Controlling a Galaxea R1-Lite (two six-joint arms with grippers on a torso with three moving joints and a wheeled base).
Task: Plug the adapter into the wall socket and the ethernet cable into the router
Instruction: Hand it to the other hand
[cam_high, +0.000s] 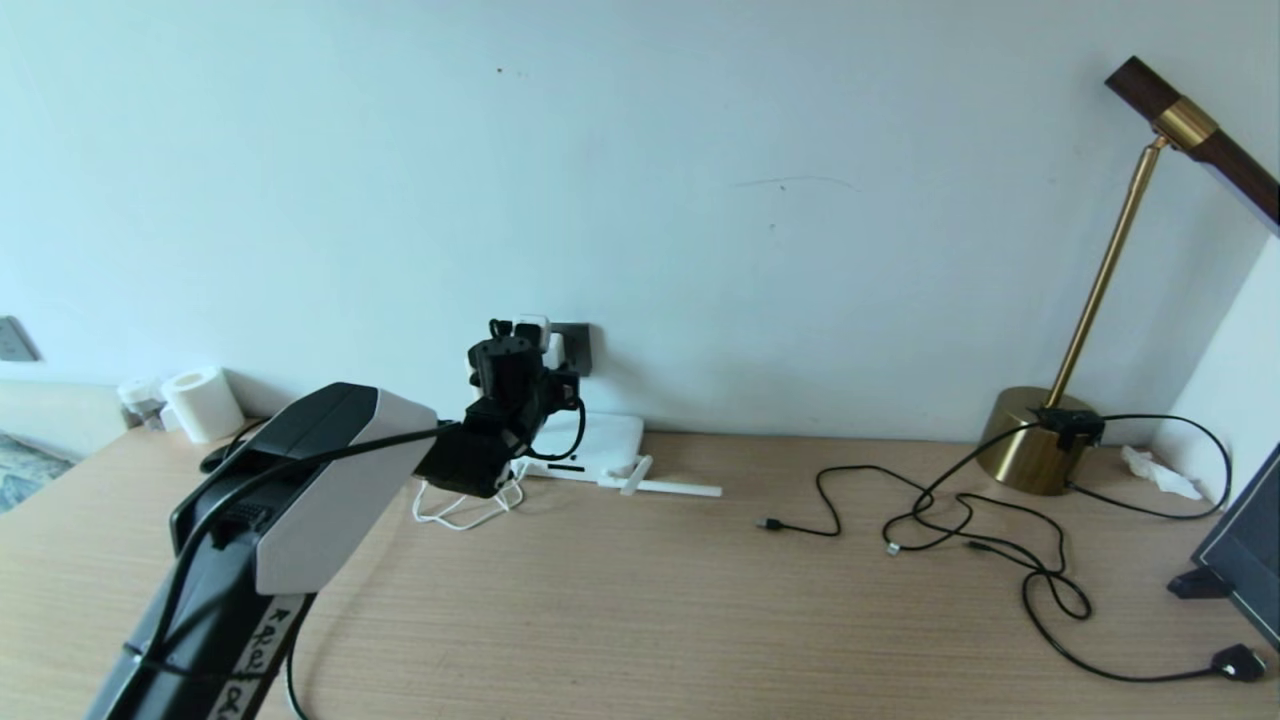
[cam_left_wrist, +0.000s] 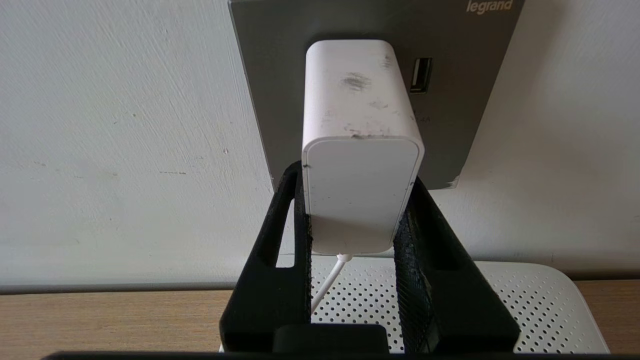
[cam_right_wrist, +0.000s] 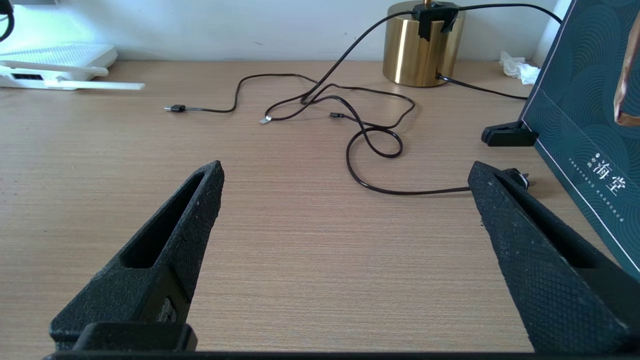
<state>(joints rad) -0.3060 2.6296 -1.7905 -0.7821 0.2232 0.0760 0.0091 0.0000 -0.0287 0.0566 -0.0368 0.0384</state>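
The white adapter (cam_left_wrist: 357, 100) sits against the dark grey wall socket (cam_left_wrist: 270, 75), its back face towards me and its thin white cord (cam_left_wrist: 325, 285) hanging down. My left gripper (cam_left_wrist: 356, 180) is shut on the adapter's two sides. In the head view the left gripper (cam_high: 535, 345) reaches to the socket (cam_high: 577, 345) above the flat white router (cam_high: 610, 440), whose antenna lies on the desk. The right gripper (cam_right_wrist: 346, 170) hangs open over bare desk, away from the router (cam_right_wrist: 55, 55). The ethernet cable lies on the desk's right half.
Thin black cords (cam_high: 960, 520) with small plug tips sprawl across the desk's right half. A brass lamp (cam_high: 1035, 440) stands at the back right, and a dark blue box (cam_high: 1240, 560) at the right edge. A white paper roll (cam_high: 203, 402) stands at the back left.
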